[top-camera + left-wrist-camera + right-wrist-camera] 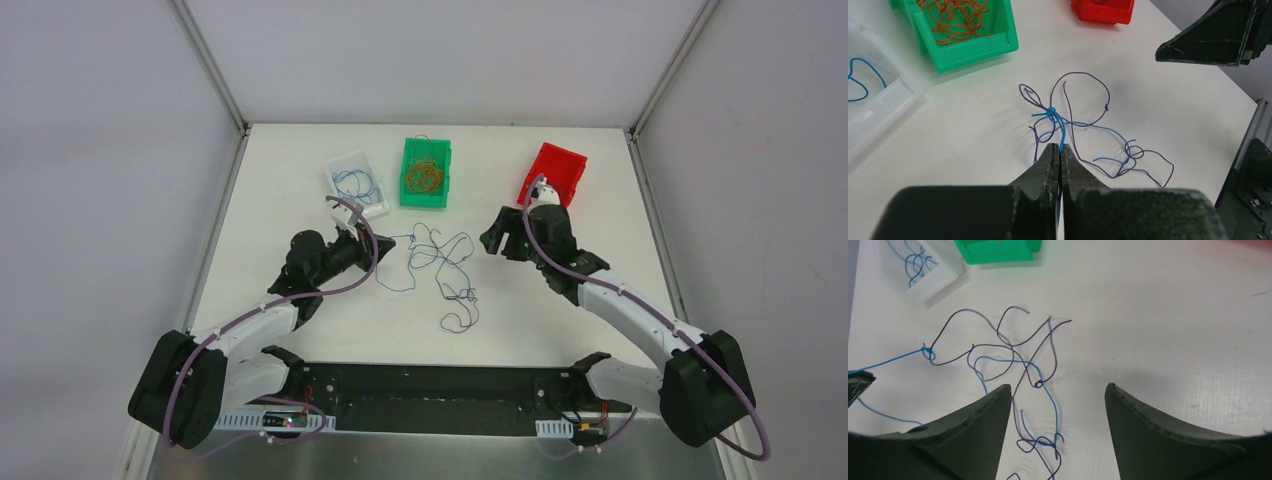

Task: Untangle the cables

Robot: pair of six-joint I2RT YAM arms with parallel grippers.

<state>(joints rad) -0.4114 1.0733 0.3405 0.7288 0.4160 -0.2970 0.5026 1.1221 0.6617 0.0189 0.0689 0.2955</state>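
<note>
Separation of blue from purple looks to be the step in hand. Grey walls (100, 150) close round the white bench (400, 335), where the cables (440, 265) sprawl loose, short of the green bin (425, 203). Left tool (1060, 147) is pressed together, pinching a blue strand (1064, 131) below its knot (1051, 114); right tool (1058, 386) hangs spread, empty. Next it should probably nip a purple loop (1038, 384) and pull apart gently.

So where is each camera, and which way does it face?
Top external: above and behind, looking down on table; both arms show.
Left wrist: faces forward past shut left end effector pinching blue cable.
Right wrist: faces down between open right end effector.
Shared: wrist views both show cables, green bin.
</note>
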